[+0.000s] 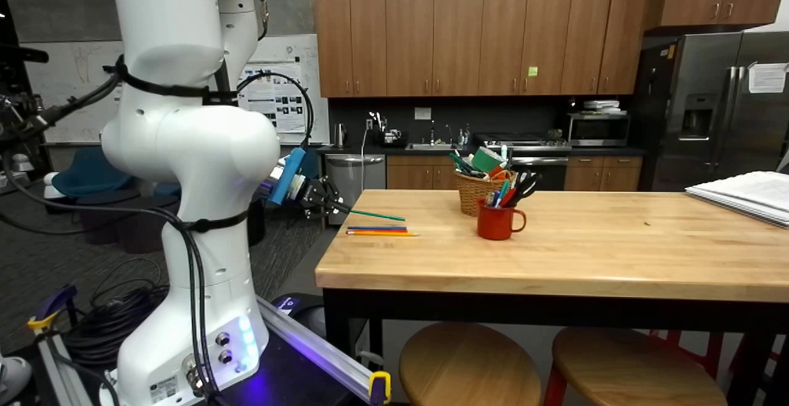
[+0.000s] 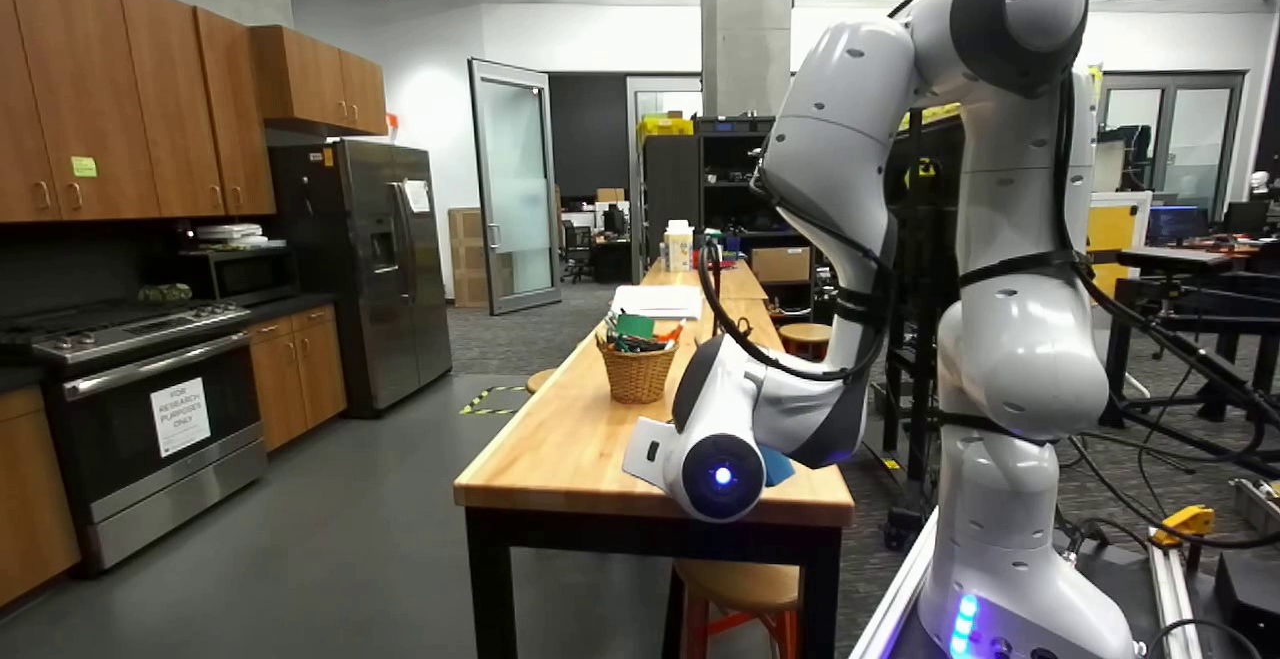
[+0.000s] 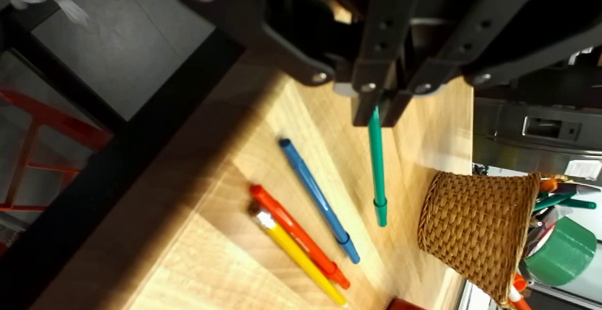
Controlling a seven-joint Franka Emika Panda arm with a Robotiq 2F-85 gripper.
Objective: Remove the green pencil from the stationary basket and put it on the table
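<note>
In an exterior view, the gripper (image 1: pixel 347 209), left of centre in the frame, holds the green pencil (image 1: pixel 377 214) by its left end, so the rest points right, across the left end of the table (image 1: pixel 585 246). A hold so near one end presumably leaves most of its length free to be laid flat. The stationary basket (image 1: pixel 470 196) stands upright just right of centre, well apart from the pencil, with the red mug (image 1: pixel 495 223) before it; the mug appears whole only from here. Whether the pencil touches the table is unclear.

In an exterior view, the arm's wrist (image 2: pixel 722 479), low and right of centre, hides the gripper and the pencil, so nothing of the grip can be read there. What it does give is an unblocked basket above and left of the wrist, mouth up, with a green cylinder (image 2: pixel 635 326) lodged in its top.

In the wrist view, the gripper hangs at the top, its fingertips (image 3: pixel 363 118) almost together with just the pencil's thickness between them. The pencil's free length runs downward, right of centre. To its left, a blue pen (image 3: pixel 320 202), a red pen (image 3: pixel 301 236) and a yellow pencil (image 3: pixel 305 264) lie roughly parallel on the table; the green one is probably meant to join them. The basket appears sideways at right because of the camera's angle, and the mug is a red sliver at the bottom edge.
</note>
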